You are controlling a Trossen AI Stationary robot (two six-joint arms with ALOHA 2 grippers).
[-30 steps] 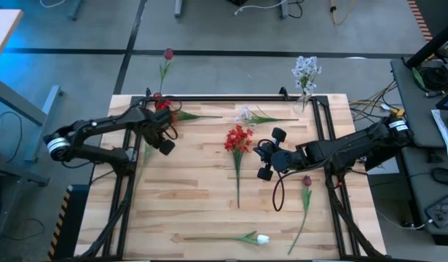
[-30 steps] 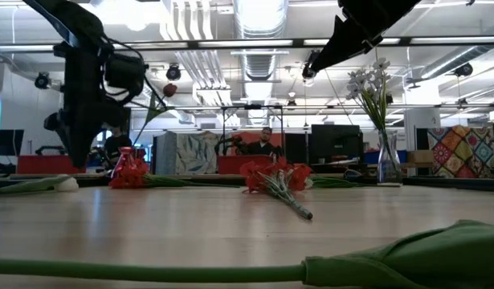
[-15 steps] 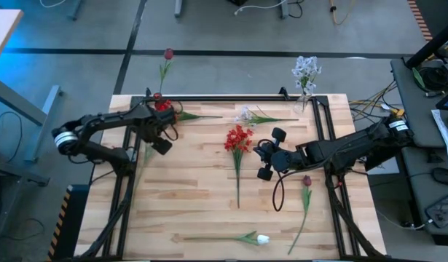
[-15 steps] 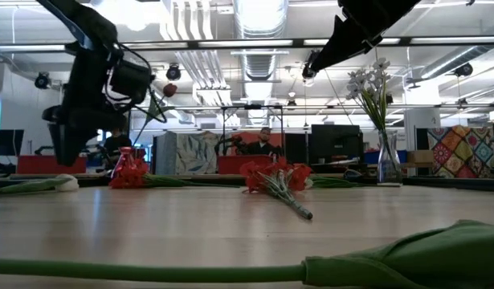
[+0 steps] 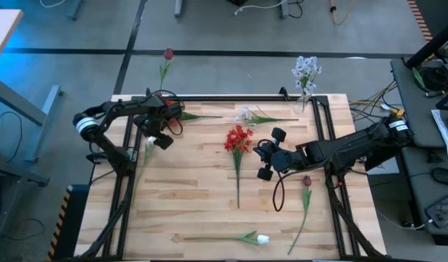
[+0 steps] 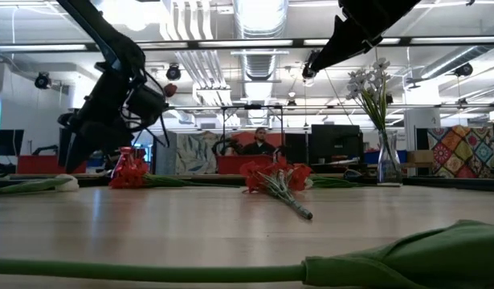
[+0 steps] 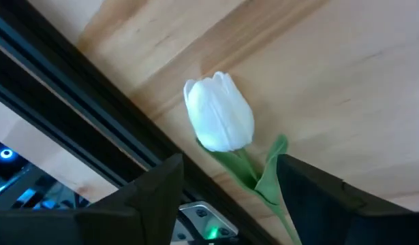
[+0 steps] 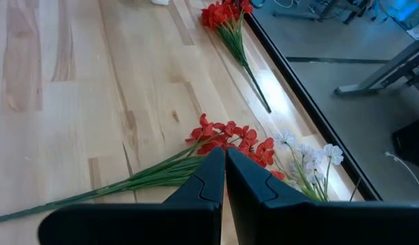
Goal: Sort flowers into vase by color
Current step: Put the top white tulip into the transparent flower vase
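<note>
A white tulip (image 7: pixel 219 121) lies flat on the wooden table beside the left rail (image 7: pixel 73 122). My left gripper (image 7: pixel 228 178) hangs open above it, a finger on either side of its stem, apart from it; it also shows in the high view (image 5: pixel 156 137). My right gripper (image 8: pixel 225 170) hovers shut and empty over mid-table (image 5: pixel 260 153), by a red cluster (image 5: pixel 238 138). One vase (image 5: pixel 305 98) at the far right holds pale blue-white sprays (image 5: pixel 306 70). A maroon tulip (image 5: pixel 168 54) stands up beyond the far left edge.
Loose on the table lie a red cluster (image 5: pixel 162 105) at the far left, a pale spray (image 5: pixel 245 114), a maroon tulip (image 5: pixel 307 180) at the right and a second white tulip (image 5: pixel 262 238) near the front edge. Black rails (image 5: pixel 231 97) frame the table.
My left arm has drawn back toward the table's far left corner, and its gripper has tipped from hanging straight down to slanting. The white tulip by the left rail has stayed where it was. My right arm has kept still.
</note>
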